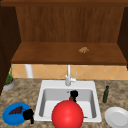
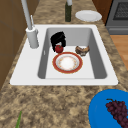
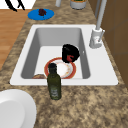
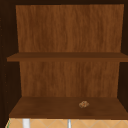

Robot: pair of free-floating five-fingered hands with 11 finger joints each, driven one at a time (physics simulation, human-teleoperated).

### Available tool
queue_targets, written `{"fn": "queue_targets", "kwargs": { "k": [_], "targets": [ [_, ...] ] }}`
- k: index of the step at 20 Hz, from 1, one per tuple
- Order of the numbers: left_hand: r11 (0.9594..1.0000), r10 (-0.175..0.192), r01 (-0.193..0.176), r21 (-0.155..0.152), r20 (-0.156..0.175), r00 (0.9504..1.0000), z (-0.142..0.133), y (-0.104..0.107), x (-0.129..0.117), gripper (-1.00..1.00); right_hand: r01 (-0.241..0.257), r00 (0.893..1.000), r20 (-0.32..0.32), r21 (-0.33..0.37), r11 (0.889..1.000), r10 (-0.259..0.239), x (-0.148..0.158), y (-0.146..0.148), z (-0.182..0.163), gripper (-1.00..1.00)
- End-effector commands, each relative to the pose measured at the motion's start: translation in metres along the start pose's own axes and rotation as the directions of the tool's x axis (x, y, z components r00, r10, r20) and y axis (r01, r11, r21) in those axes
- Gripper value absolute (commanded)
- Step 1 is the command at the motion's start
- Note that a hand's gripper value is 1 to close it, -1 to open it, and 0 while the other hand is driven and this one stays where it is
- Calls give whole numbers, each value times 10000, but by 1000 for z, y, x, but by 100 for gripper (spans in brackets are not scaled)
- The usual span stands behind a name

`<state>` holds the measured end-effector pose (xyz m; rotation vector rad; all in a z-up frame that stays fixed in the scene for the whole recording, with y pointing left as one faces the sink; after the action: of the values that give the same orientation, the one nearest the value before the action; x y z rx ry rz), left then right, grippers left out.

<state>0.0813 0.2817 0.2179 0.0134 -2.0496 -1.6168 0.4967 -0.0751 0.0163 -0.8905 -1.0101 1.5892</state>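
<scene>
- Right hand (image 2: 58, 39) down in the sink (image 2: 105, 75), fingers curled round a small red apple (image 2: 59, 48); same grasp seen from the right side (image 3: 70, 53).
- Apple sits just above the basin floor, beside the rim of a red-edged plate (image 2: 67, 63).
- A brown pastry (image 2: 82, 50) lies next to the plate, apart from the hand.
- Left hand (image 1: 28, 115) hangs at the bench front, by the blue plate (image 1: 10, 117) of grapes (image 1: 15, 110); fingers curled, holding nothing.
- Green bottle (image 1: 106, 94) upright on the bench, right of the sink.
</scene>
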Motion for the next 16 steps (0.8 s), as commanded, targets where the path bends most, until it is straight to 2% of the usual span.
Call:
{"fn": "queue_targets", "kwargs": {
  "k": [1,16],
  "targets": [
    [10000,0,0,0,0,10000,0,0,0,0,456,9990,-11,-82,9989,-456,-15,-18,27,100],
    [10000,0,0,0,0,10000,0,0,0,0,796,9968,42,47,9968,-797,-61,-75,145,100]
  ]
}}
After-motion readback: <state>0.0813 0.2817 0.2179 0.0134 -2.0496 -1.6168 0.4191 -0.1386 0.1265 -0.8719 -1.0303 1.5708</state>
